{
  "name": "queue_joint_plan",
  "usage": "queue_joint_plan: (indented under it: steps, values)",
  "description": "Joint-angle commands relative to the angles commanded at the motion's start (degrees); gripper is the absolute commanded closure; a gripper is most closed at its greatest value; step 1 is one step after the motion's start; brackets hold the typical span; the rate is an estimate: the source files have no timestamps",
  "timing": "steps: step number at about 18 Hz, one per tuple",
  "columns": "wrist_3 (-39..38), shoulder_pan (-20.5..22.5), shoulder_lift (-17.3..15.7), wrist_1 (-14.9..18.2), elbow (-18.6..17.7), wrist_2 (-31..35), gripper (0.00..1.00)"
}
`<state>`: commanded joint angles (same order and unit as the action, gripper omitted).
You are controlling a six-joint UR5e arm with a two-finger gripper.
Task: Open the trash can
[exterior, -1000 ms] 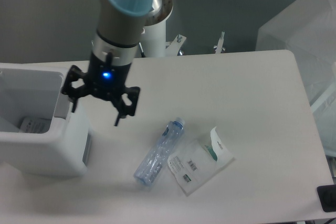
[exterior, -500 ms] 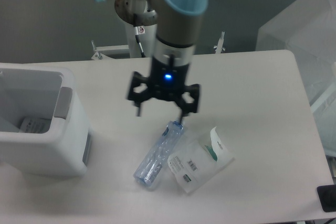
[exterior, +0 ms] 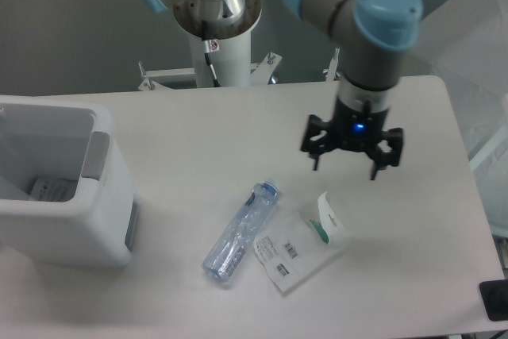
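Fingers (exterior: 317, 156) spread wide and holding nothing, our gripper (exterior: 346, 166) is hanging far right of the trash can (exterior: 63, 196) sitting at the table's left edge, and we're guessing it's light, stiff plastic, best pushed at the grey tab (exterior: 97, 155).

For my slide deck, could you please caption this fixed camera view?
Open hand hovers above the table right of the open trash can, near a plastic bottle and packet.
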<state>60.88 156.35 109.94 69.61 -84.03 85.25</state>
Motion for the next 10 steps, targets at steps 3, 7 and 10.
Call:
queue_joint_plan:
  steps: [3,7,10]
  values:
    - [8.0,2.1,0.4,0.1,0.2,0.1,0.00]
    - [13.1,2.0,0.4,0.1,-0.2,0.3,0.00]
    - [13.1,2.0,0.4,0.1,-0.4,0.4,0.00]
